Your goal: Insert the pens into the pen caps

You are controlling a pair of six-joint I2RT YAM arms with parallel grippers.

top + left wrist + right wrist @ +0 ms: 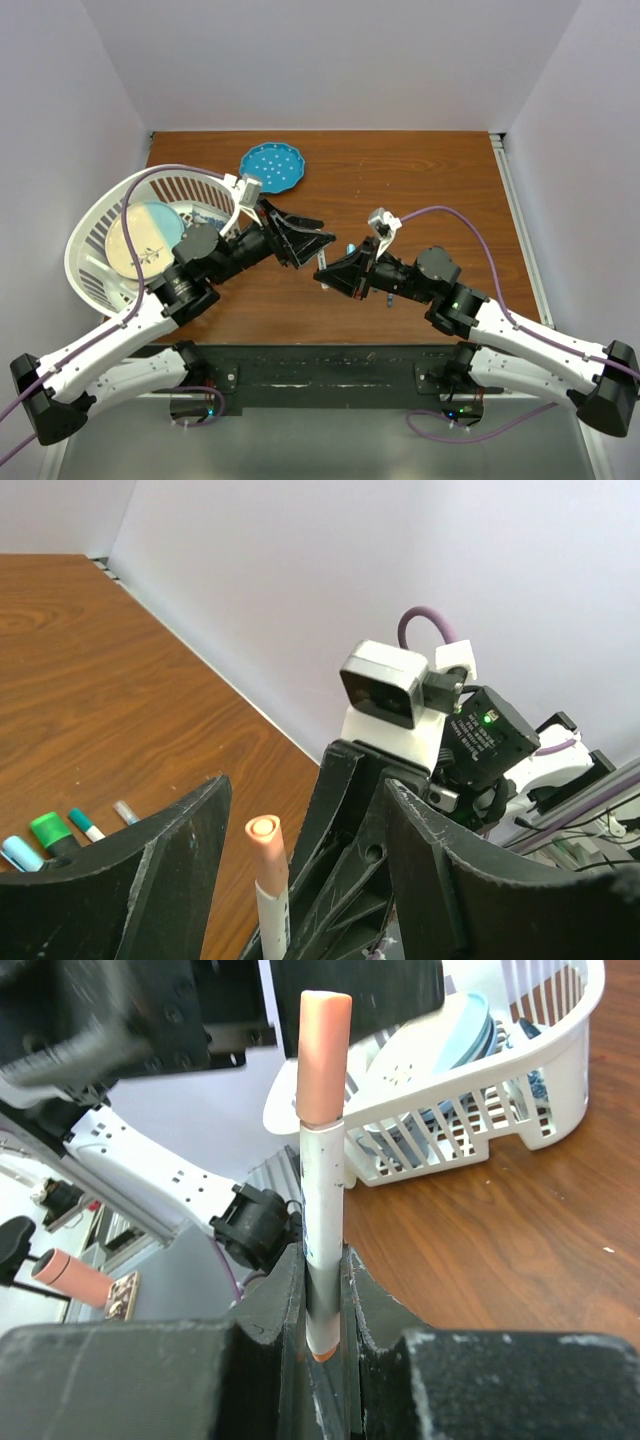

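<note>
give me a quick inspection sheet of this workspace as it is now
surface: brown wood table
job's things: white pen upright with pink cap on top; green cap and light blue cap lying on the table
clutter: white basket holding plates; blue dotted plate beside it
grippers: right gripper shut on the pen; left gripper open, fingers either side of the pen, apart from it
cables: purple cable on each arm
surroundings: pale walls
</note>
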